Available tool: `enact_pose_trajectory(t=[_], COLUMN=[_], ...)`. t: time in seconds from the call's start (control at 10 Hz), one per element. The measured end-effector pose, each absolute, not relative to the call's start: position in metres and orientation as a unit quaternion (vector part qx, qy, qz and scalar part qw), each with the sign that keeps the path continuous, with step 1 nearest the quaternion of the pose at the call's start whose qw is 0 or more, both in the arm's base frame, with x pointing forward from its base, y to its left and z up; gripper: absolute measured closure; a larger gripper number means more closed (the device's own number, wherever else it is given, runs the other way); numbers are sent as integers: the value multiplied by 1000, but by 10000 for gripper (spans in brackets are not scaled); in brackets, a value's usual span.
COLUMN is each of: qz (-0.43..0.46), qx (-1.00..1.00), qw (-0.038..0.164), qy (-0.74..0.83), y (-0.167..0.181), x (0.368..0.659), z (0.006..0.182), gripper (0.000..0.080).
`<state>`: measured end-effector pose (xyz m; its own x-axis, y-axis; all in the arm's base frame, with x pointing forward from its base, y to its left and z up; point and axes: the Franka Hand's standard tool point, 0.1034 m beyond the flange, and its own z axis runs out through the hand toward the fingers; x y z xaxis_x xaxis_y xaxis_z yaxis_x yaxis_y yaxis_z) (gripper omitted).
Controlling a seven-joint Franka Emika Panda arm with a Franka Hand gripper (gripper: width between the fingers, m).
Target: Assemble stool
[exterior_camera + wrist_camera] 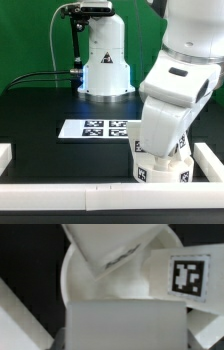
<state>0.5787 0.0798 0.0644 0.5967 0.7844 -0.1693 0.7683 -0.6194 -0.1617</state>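
In the exterior view my gripper (160, 150) is down at the round white stool seat (150, 172) near the front right, and the arm's white hand hides the jaws. The seat's side carries black-and-white tags. In the wrist view a thick white block, which looks like a stool leg (125, 319), fills the gap between the jaws, and my gripper (125, 339) is shut on it. Only thin grey strips of the fingers (58, 339) show beside the block. Beyond it lie white curved stool surfaces and one tag (186, 274).
The marker board (100, 128) lies flat on the black table behind the seat. White border rails run along the front (70, 190), the exterior view's right (212, 165) and left (5, 155). The arm's base (105, 62) stands at the back.
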Motion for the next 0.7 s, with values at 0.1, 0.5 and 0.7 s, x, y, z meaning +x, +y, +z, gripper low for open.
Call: enact_pose_trajectory(t=[0.1, 0.5, 0.7], qz=[110, 143, 160], qx=[-904, -940, -952], qw=[24, 11, 8], qy=[-413, -311, -262], y=[82, 88, 79], x=[578, 593, 602], z=[64, 64, 63], gripper=[480, 479, 479])
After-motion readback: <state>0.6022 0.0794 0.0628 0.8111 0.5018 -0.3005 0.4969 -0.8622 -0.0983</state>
